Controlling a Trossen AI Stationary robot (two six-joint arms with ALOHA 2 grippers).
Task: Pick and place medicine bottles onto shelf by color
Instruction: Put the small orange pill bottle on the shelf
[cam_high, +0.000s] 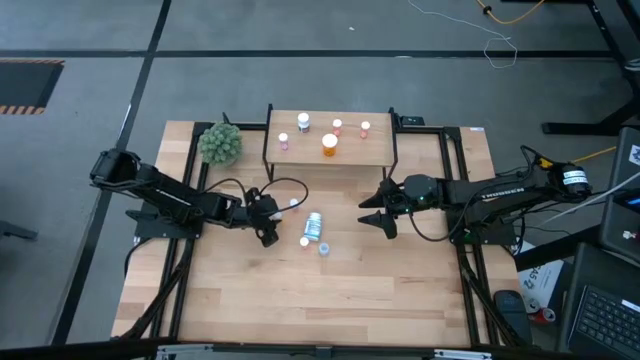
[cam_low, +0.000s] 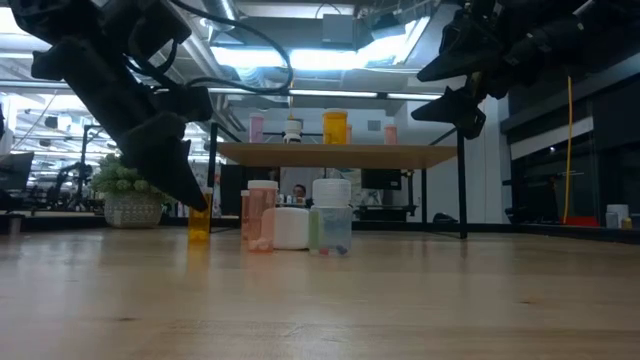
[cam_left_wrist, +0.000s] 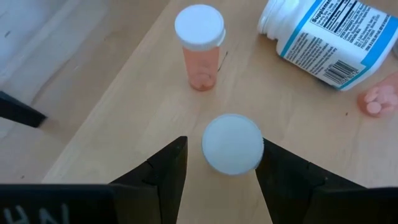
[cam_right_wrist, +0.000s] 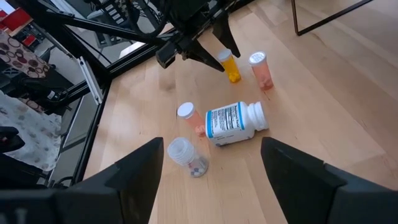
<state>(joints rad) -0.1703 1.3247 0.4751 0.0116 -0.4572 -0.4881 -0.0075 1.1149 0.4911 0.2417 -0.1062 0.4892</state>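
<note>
My left gripper (cam_left_wrist: 222, 163) is open and points down, its fingers on either side of the white cap (cam_left_wrist: 232, 143) of a small orange bottle (cam_right_wrist: 231, 67) that stands upright on the table. A pink bottle (cam_left_wrist: 200, 50) stands beside it. A large white bottle with a blue label (cam_high: 313, 226) lies on its side, next to a small pink bottle (cam_right_wrist: 189, 118) and a clear one (cam_right_wrist: 186, 155). The shelf (cam_high: 345, 155) holds several bottles, one large and orange (cam_high: 329, 145). My right gripper (cam_high: 378, 218) is open and empty above the table, near the shelf's right front leg. My left gripper has its fingers (cam_left_wrist: 280, 174) close on either side of the orange bottle's cap, coming from above. I cannot tell whether they touch it. The bottle stands on the table.
A green spiky plant ball (cam_high: 220, 143) sits at the shelf's left end. The shelf's black legs (cam_high: 267, 165) stand just beyond the bottles. Bare wood lies toward the table's near edge (cam_high: 320, 310).
</note>
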